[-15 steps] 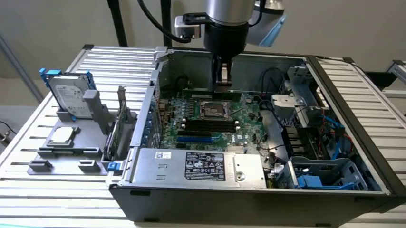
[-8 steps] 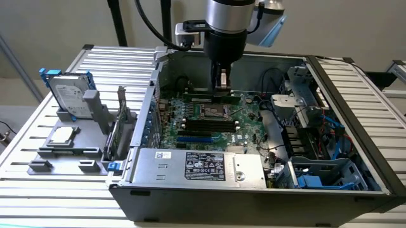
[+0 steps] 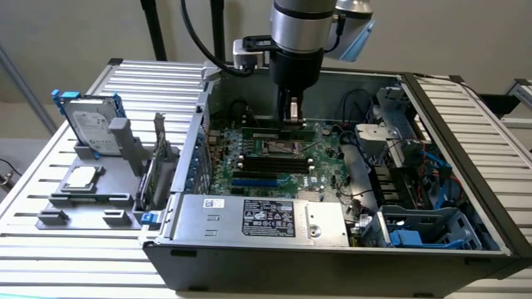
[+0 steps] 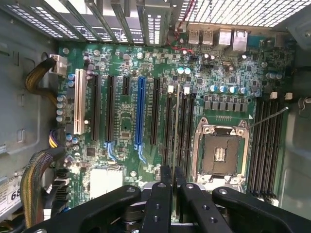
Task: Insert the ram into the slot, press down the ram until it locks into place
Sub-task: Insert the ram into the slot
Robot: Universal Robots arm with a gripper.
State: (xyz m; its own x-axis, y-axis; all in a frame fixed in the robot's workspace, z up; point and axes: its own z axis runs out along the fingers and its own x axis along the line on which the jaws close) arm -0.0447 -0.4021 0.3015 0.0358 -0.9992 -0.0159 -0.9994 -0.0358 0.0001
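Desk (image 3: 75, 261): slatted metal. At the exterior view's left, a grey fixture (image 3: 83, 199) carries a hard drive (image 3: 87, 124). Centre: an open computer case (image 3: 249, 268) with its motherboard (image 4: 121, 121).

Item: ram (image 3: 268, 133). Light, stiff and thin, probably fragile at the chips and contacts. Best taken by the flat faces near the upper edge, mid-length.

Location: pinched in the claw (image 3: 292, 121), fingers narrow on it. It is held edge-on in the air above the board; not yet in a slot (image 4: 181, 126).

Arm (image 3: 298, 31): upright, wrist pointing straight down into the case.
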